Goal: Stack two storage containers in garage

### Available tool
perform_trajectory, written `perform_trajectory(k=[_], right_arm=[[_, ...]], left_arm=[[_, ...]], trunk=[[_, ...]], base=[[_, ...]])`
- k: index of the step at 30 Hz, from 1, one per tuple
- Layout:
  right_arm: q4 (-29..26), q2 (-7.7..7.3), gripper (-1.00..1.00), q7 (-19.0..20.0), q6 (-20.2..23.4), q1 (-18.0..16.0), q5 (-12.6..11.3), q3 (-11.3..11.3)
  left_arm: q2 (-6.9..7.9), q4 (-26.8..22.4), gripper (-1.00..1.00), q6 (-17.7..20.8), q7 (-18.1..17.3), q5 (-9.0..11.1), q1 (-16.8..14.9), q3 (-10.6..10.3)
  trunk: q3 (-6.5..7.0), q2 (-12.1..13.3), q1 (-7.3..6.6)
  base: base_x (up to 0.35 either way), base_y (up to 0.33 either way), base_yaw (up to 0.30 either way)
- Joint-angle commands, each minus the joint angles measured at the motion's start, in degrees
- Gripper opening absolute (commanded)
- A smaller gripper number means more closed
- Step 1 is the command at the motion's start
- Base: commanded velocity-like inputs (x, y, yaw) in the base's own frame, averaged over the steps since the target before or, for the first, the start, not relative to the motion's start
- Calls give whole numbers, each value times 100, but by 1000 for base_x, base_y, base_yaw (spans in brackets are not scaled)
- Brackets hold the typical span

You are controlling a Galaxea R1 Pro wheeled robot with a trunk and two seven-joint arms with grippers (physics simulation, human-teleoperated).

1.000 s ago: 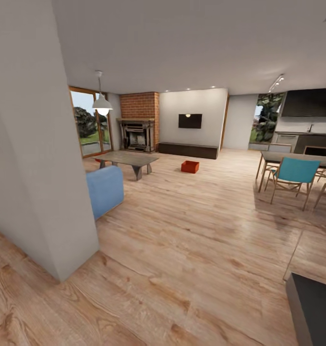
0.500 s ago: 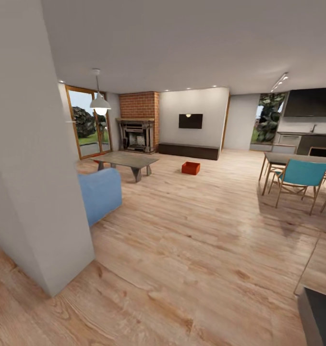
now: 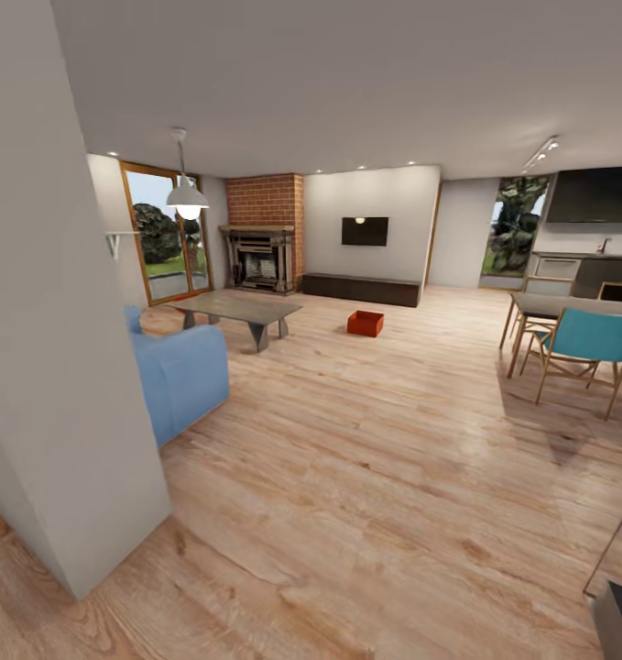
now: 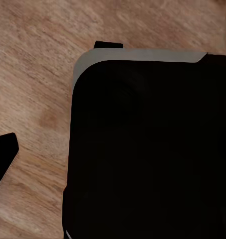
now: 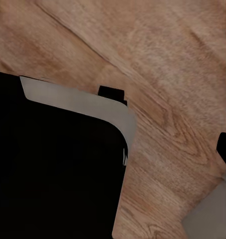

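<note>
Across the wood plank floor [image 3: 375,440], one orange-red container [image 3: 365,323] sat beside the long dark cabinet [image 3: 360,288]; gripper states (either arm) could not be told

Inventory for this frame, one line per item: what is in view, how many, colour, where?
storage container: 2, orange-red, on wood floor, one before the low cabinet, one partly hidden behind the coffee table
low cabinet: 1, dark, under the wall TV
sofa: 1, blue, left by the white wall corner
coffee table: 1, grey, behind the sofa
fireplace: 1, brick, far wall
pendant lamp: 1, white, left
chair: several, teal, right at the dining table
robot base: black, over wood floor, in both wrist views
</note>
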Motion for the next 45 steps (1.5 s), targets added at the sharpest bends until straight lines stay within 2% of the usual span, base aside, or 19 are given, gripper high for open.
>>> perform_trajectory(k=[1, 10, 21, 45], right_arm=[[18, 0, 100, 40, -34, -7, -58, 37], [18, 2, 100, 49, -34, -5, -105, 35], [18, 8, 100, 42, -34, -4, -116, 35], [18, 8, 100, 42, -34, -5, -110, 35]], left_arm=[[-1, -1, 100, -12, 1, 55, -1, -1], [-1, -1, 100, -12, 1, 55, -1, -1], [0, -1, 100, -12, 1, 55, -1, -1], [-1, -1, 100, -12, 1, 55, -1, -1]], trunk=[[-5, -3, 3], [-5, -3, 3], [-5, -3, 3], [-5, -3, 3]], base=[[323, 0, 0], [322, 0, -6], [322, 0, -185], [322, 0, -4]])
